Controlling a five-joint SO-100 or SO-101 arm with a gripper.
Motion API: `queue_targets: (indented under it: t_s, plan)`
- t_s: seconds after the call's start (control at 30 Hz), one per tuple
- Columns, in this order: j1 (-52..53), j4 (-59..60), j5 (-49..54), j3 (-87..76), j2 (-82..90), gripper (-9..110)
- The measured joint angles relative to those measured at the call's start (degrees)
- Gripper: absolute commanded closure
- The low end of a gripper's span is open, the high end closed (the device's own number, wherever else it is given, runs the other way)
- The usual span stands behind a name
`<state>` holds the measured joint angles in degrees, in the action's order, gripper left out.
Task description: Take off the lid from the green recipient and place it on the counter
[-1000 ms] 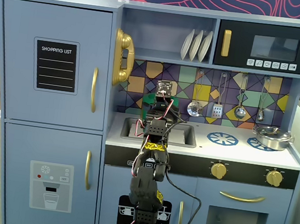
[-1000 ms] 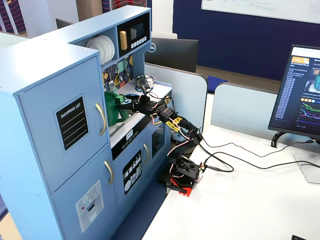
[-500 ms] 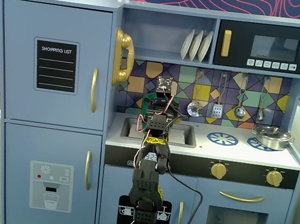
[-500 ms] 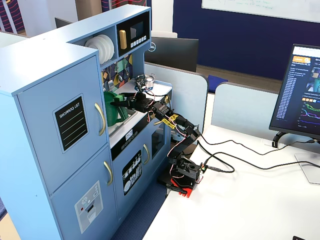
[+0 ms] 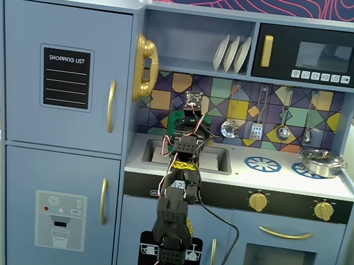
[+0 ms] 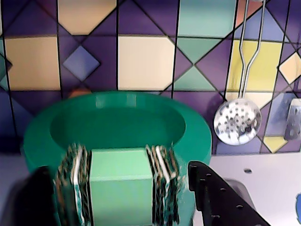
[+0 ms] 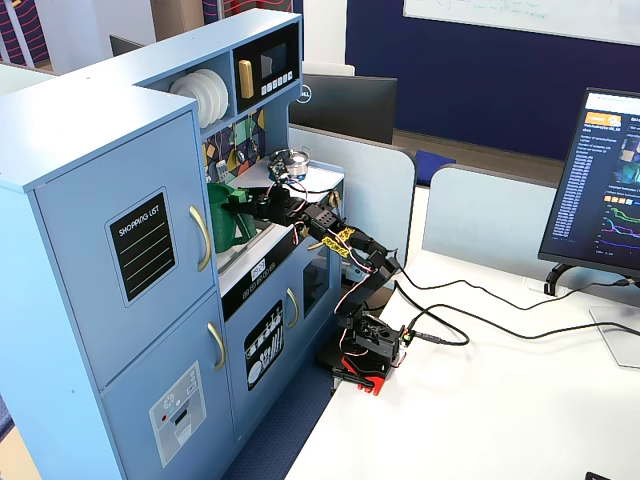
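Note:
The green lid (image 6: 117, 110) fills the lower wrist view as a round rim with a sunken middle. Its light-green handle block (image 6: 120, 188) sits between my taped fingers (image 6: 75, 183). My gripper (image 6: 120, 162) is open around that handle. The green recipient (image 7: 222, 230) stands in the sink of the white counter (image 5: 275, 179). In a fixed view the arm covers most of it and only a green edge (image 5: 177, 118) shows. My gripper (image 7: 244, 205) is at the pot's top. I cannot tell whether the lid rests on the pot or is raised off it.
The recessed sink (image 5: 161, 151) lies under the arm. A silver pot (image 5: 320, 162) stands on the right burner mark. Utensils hang on the tiled back wall, among them a skimmer (image 6: 236, 121). A gold phone (image 5: 145, 67) hangs to the upper left of the pot.

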<state>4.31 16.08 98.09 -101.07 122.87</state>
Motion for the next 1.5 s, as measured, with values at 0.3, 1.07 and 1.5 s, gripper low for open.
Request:
queue_targets:
  t_s: [0.3,1.07,1.5]
  plan:
    - [-0.79,1.58,3.34,0.97,-0.26,101]
    - [2.2,0.18,3.69,6.33,-1.67,101]
    - [20.13,2.9,2.72,8.0,-1.49,101]
